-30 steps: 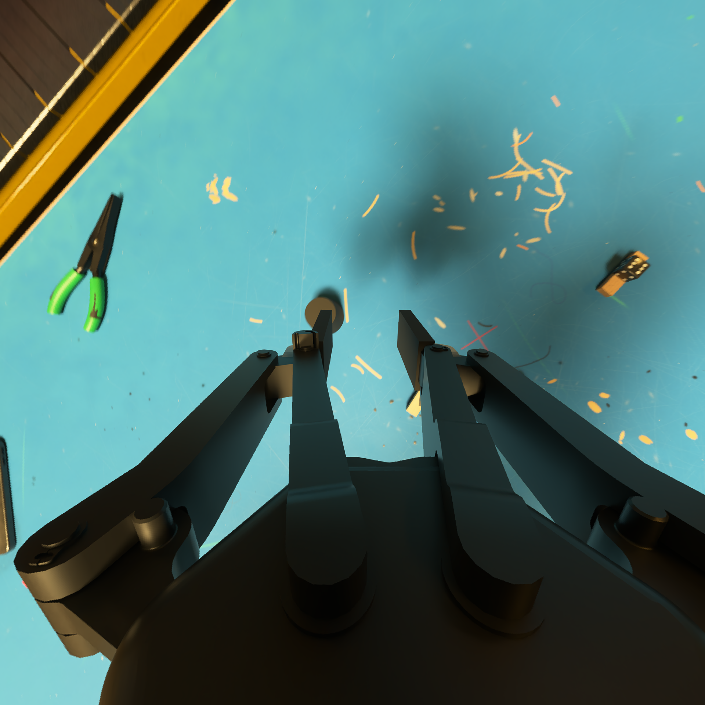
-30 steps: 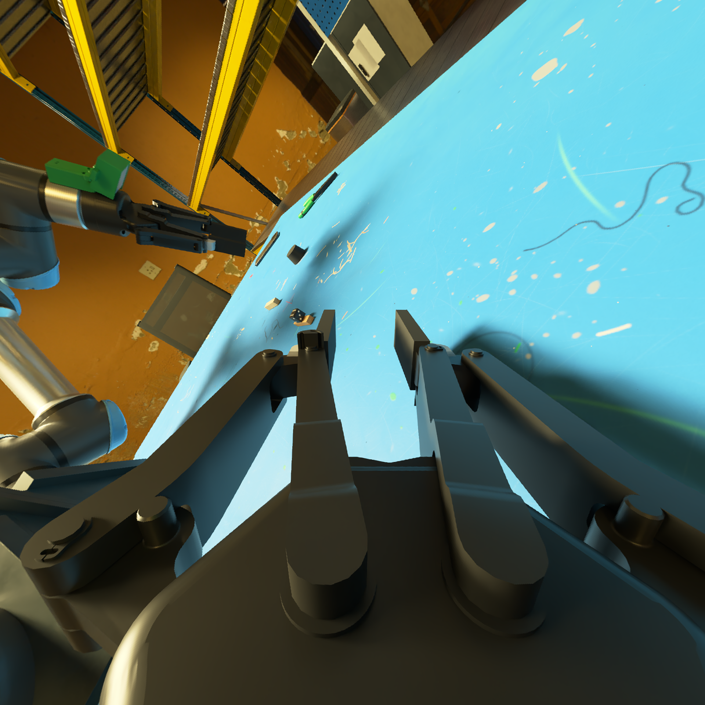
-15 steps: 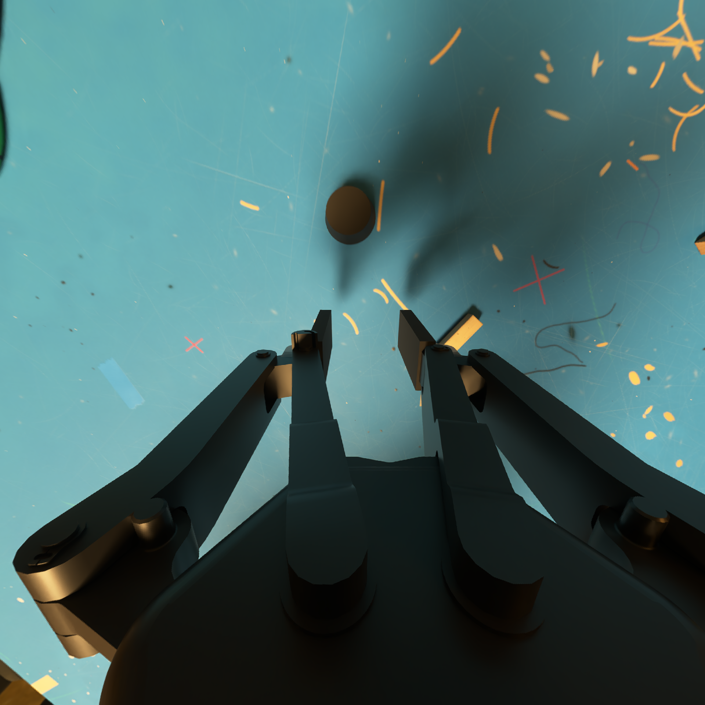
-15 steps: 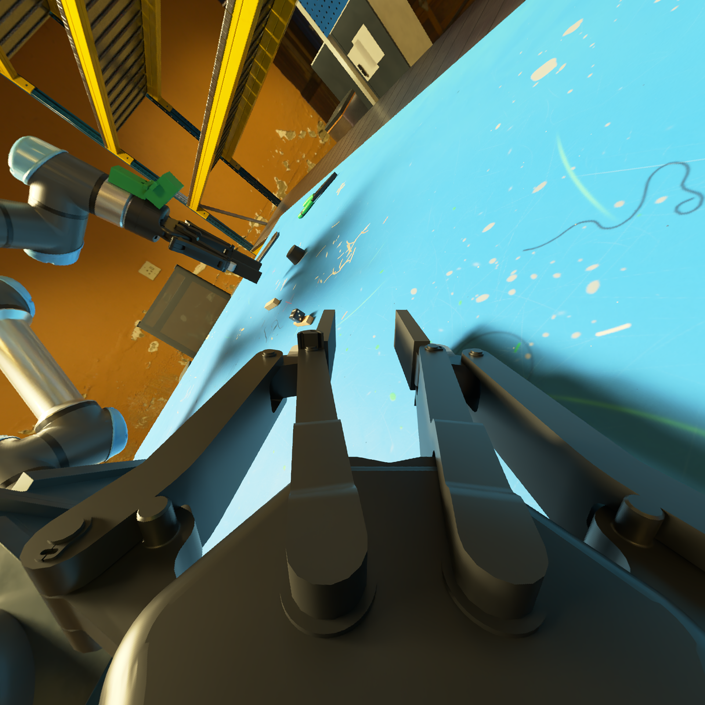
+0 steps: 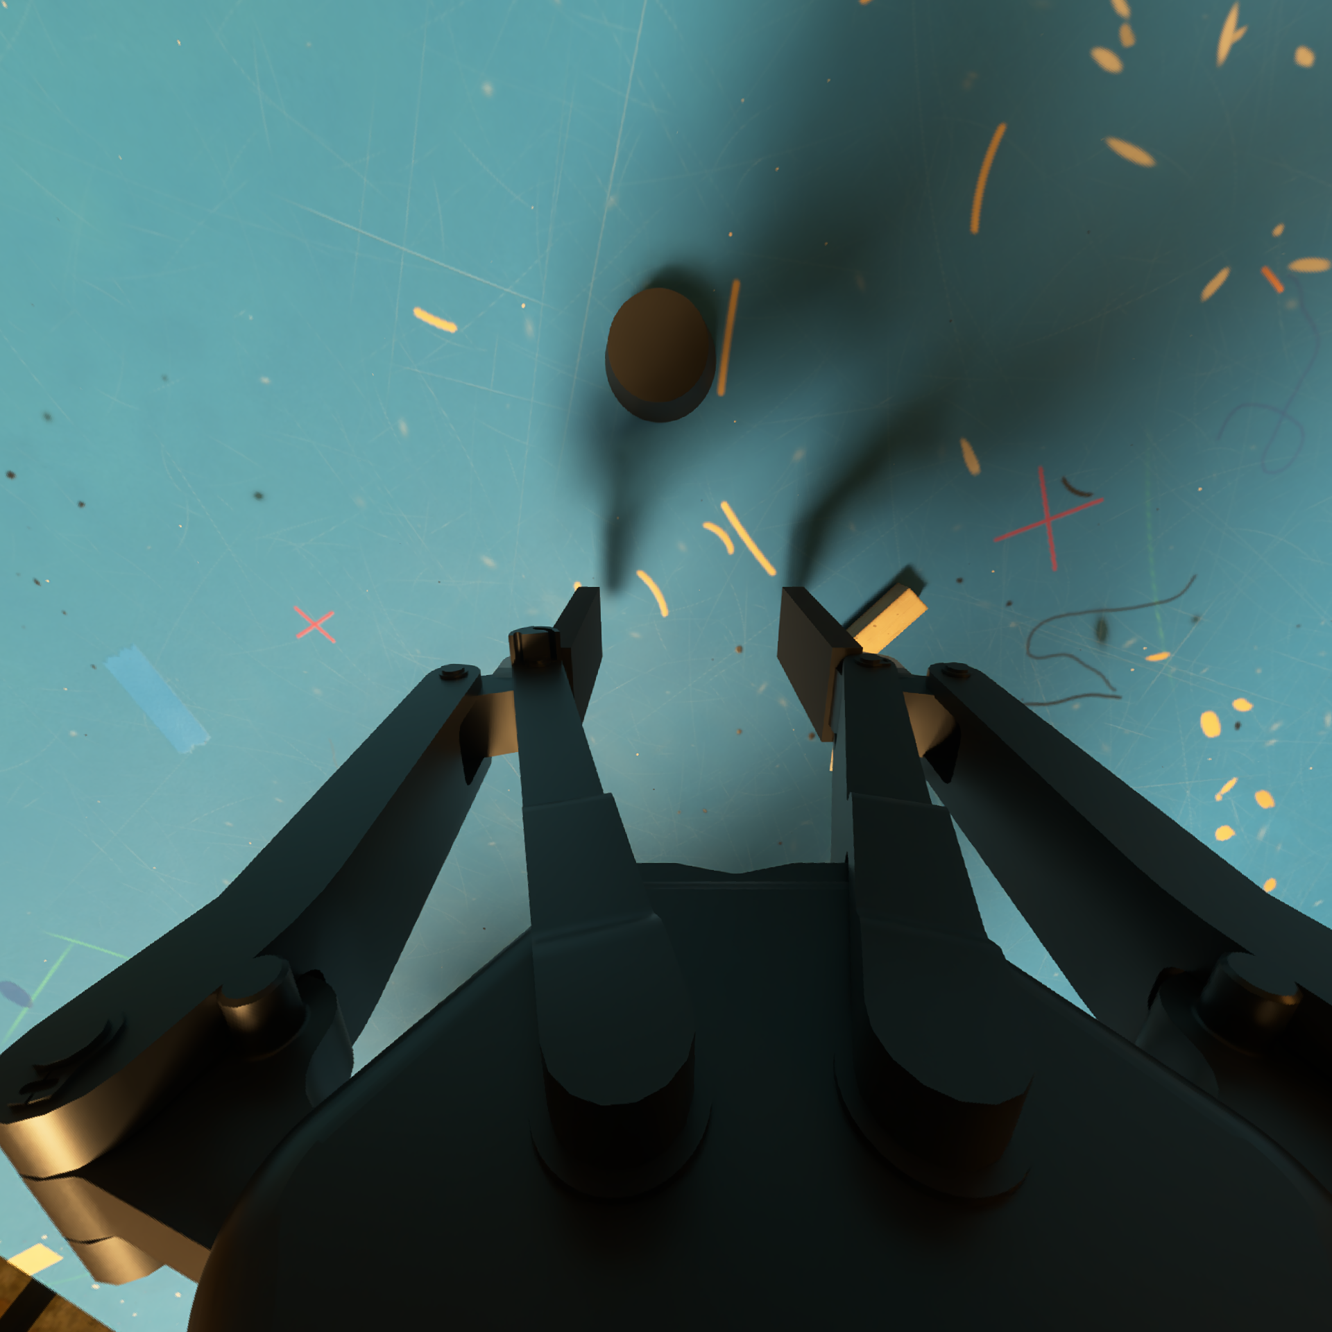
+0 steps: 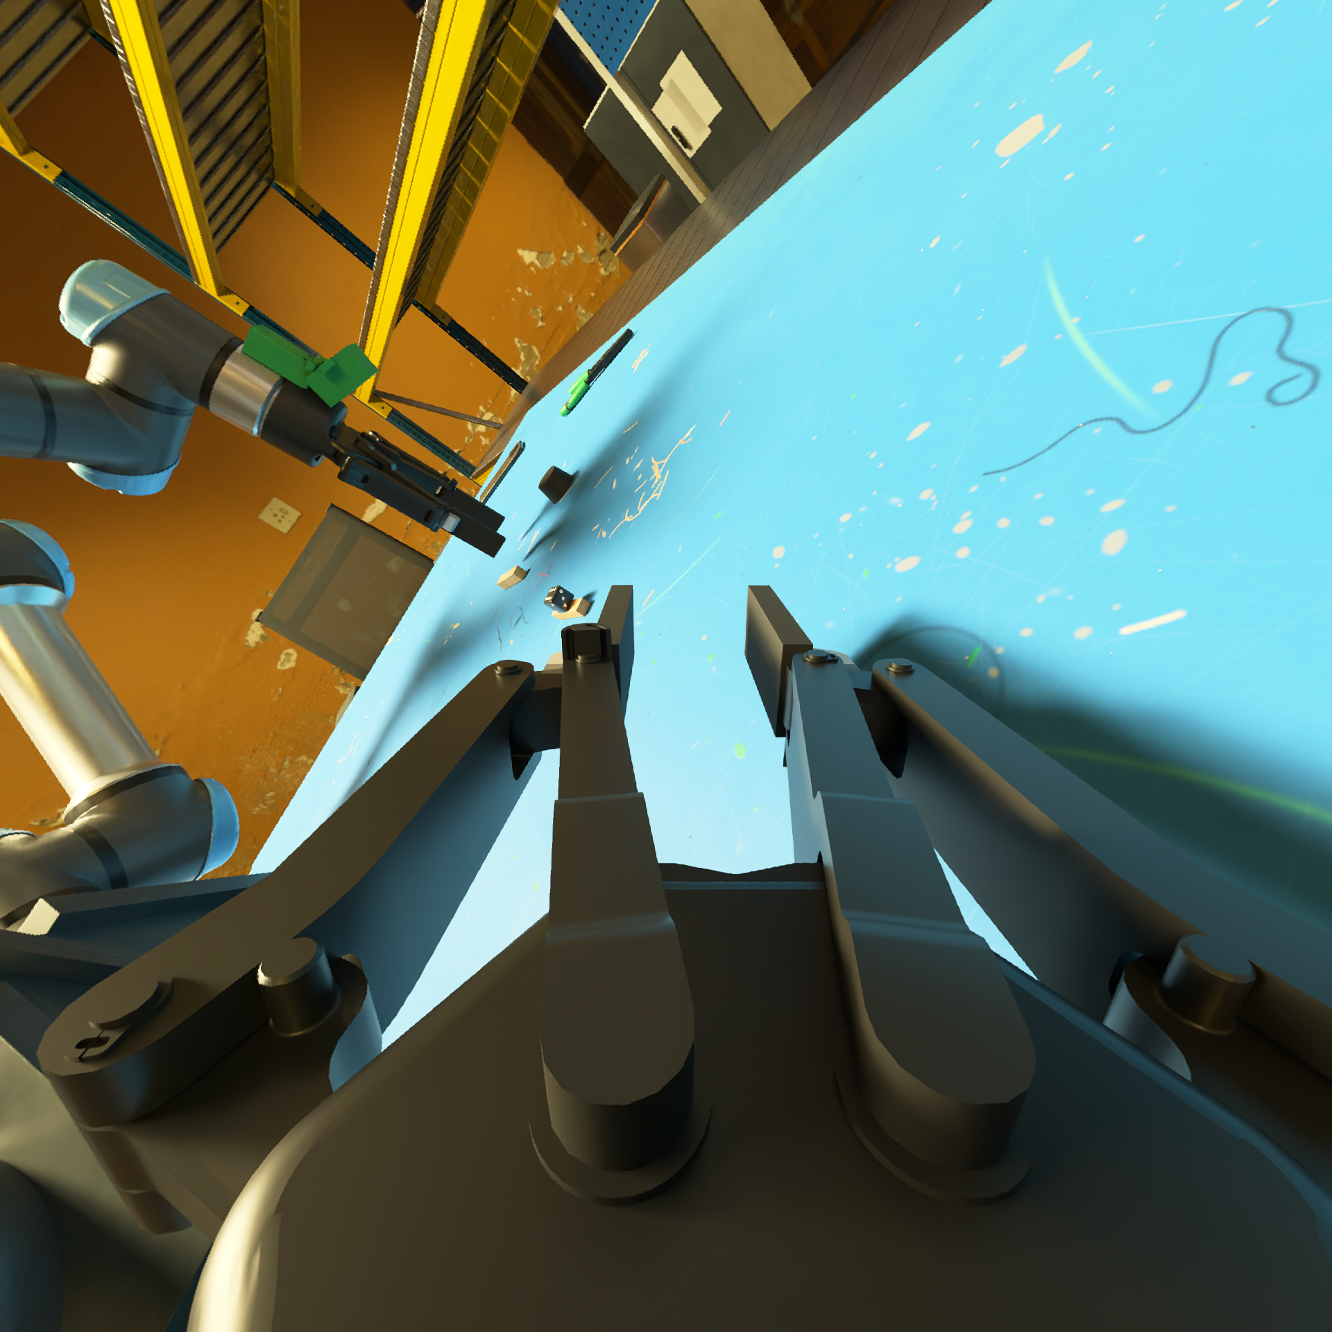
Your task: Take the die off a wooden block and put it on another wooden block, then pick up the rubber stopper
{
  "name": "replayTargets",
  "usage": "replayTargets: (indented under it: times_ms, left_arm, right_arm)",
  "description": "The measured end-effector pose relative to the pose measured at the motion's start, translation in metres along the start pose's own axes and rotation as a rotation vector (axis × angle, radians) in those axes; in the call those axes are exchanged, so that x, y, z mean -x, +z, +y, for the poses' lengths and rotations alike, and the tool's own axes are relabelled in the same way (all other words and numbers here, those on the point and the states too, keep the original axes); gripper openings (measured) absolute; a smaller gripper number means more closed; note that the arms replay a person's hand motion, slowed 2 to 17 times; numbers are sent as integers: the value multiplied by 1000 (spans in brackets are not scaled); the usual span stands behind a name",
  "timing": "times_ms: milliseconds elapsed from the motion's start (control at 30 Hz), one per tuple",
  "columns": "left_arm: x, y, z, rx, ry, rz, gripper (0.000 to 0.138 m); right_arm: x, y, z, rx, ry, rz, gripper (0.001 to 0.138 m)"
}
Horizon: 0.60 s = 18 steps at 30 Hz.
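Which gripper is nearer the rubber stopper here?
Left. The left gripper hangs open over the table just short of the rubber stopper, not touching it. The right gripper, also open, sits far back; the stopper is small and distant in its view.

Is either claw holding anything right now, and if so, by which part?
Nothing is held. The left claw is open above the blue table, short of the dark round rubber stopper. The right claw is open and empty too.
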<state>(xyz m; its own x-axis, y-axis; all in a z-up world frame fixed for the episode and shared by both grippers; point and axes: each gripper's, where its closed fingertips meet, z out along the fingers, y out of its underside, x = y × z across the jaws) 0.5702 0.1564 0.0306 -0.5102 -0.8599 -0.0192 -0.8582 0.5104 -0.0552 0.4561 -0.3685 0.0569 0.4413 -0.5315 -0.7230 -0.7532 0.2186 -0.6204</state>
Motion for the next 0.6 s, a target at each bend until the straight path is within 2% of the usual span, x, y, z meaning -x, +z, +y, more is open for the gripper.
replayTargets:
  times_ms: [233, 433, 600]
  left_arm:
    - [-2, 9, 3, 27, -21, 30, 77]
    - [-4, 10, 2, 17, -21, 48, 85]
    - [-13, 8, -1, -8, -23, 106, 91]
  right_arm:
    - [0, 0, 0, 0, 1, 0, 42]
    - [0, 0, 0, -3, 2, -2, 42]
    - [0, -1, -1, -4, 3, -4, 42]
